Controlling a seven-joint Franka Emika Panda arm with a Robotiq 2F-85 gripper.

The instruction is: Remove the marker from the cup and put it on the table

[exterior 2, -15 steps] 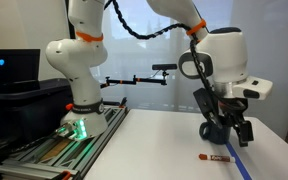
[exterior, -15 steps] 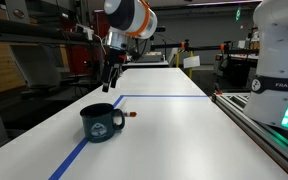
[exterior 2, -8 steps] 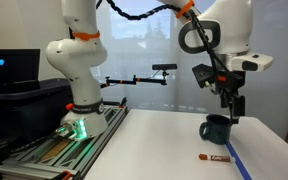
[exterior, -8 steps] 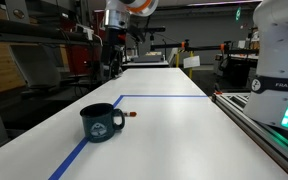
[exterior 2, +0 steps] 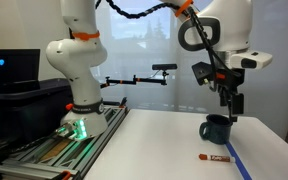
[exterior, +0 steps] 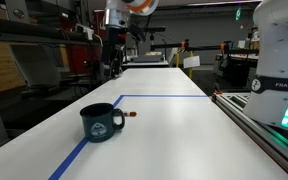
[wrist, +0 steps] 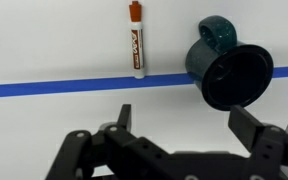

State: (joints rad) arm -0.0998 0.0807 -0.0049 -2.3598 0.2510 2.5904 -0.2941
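The marker (wrist: 136,40) lies flat on the white table (wrist: 44,40), beside the cup and outside it; it also shows in both exterior views (exterior: 131,115) (exterior 2: 217,157). The dark green cup (wrist: 228,68) stands upright on the table next to a blue tape line (wrist: 74,85); it also shows in both exterior views (exterior: 101,122) (exterior 2: 217,128). My gripper (wrist: 184,120) is open and empty, raised well above the cup and marker (exterior 2: 230,103) (exterior: 111,62).
The white robot base (exterior 2: 79,70) stands on a metal-railed bench (exterior 2: 54,150) beside the table. Shelves and lab equipment (exterior: 24,50) lie beyond the table.
The gripper rose from above the cup to higher above it between one second and half a second ago. Since then nothing has moved. The marker stays on the table.
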